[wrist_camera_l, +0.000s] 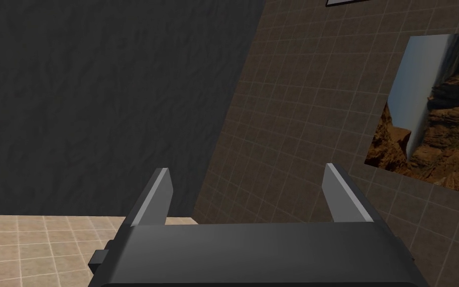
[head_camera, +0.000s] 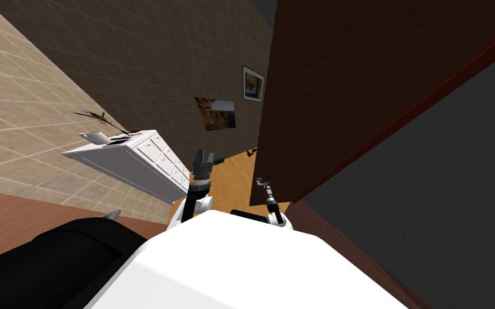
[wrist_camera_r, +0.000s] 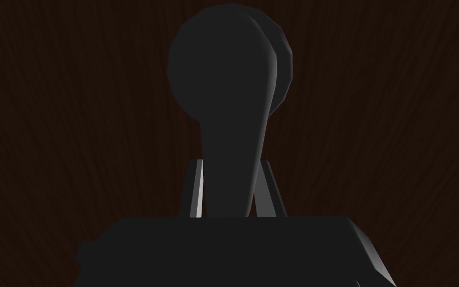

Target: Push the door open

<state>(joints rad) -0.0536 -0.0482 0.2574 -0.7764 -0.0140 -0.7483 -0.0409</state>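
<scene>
A dark brown wooden door point(head_camera: 370, 80) stands ahead on my right, swung partly from its reddish frame point(head_camera: 402, 120). My right gripper point(head_camera: 262, 183) is at the door's lower near edge. In the right wrist view a dark lever handle point(wrist_camera_r: 231, 124) on a round base runs down between the fingers point(wrist_camera_r: 197, 192), which press its sides; the right gripper point(wrist_camera_r: 231, 192) is shut on it, with the door face point(wrist_camera_r: 383, 124) close behind. My left gripper point(head_camera: 204, 156) is raised left of the door, and in its wrist view the left gripper point(wrist_camera_l: 246, 194) is open with nothing between the fingers.
A white drawer cabinet point(head_camera: 133, 158) with a plant and small items on top stands to the left. Two pictures point(head_camera: 217, 112) hang on the dark tiled wall. Wooden floor point(head_camera: 235, 182) shows past the door's edge. A dark grey wall point(head_camera: 445, 188) lies at the right.
</scene>
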